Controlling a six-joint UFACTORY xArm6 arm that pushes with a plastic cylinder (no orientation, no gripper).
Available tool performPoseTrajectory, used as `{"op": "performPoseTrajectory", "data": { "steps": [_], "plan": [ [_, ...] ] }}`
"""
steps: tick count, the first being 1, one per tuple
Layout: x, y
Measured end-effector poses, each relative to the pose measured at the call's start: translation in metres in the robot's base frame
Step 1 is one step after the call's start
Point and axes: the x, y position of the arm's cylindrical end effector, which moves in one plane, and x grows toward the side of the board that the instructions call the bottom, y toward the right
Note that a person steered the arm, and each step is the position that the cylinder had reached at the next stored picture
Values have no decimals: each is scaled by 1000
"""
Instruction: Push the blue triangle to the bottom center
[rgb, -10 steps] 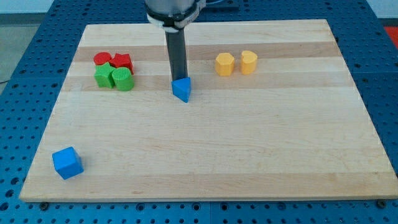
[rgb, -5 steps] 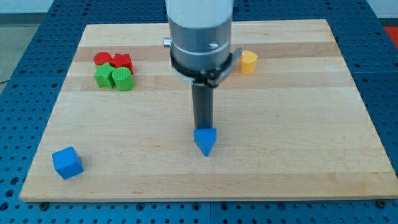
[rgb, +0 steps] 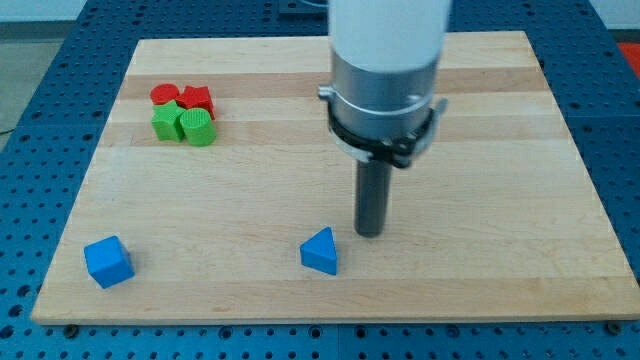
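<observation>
1. Blue blocks: two. One blue triangle (rgb: 320, 251) and one blue cube (rgb: 108, 262), the cube well to the view's left of the triangle.
2. Red blocks: two, a left red block (rgb: 165, 95) and a right red block (rgb: 197, 98), touching, far up and to the view's left of the blue triangle; shapes unclear.
3. Green blocks: two, a left green block (rgb: 166, 123) and a green cylinder (rgb: 199, 127), directly below the red pair.
4. Rods: one, my tip (rgb: 370, 233) just up and right of the blue triangle.
5. Desk (rgb: 500, 200): one.
</observation>
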Motion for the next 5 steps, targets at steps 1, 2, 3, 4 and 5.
{"op": "performPoseTrajectory", "data": {
  "steps": [1, 2, 3, 4, 5],
  "plan": [
    [35, -14],
    [40, -69],
    [40, -121],
    [42, -106],
    [32, -62]
  ]
}}
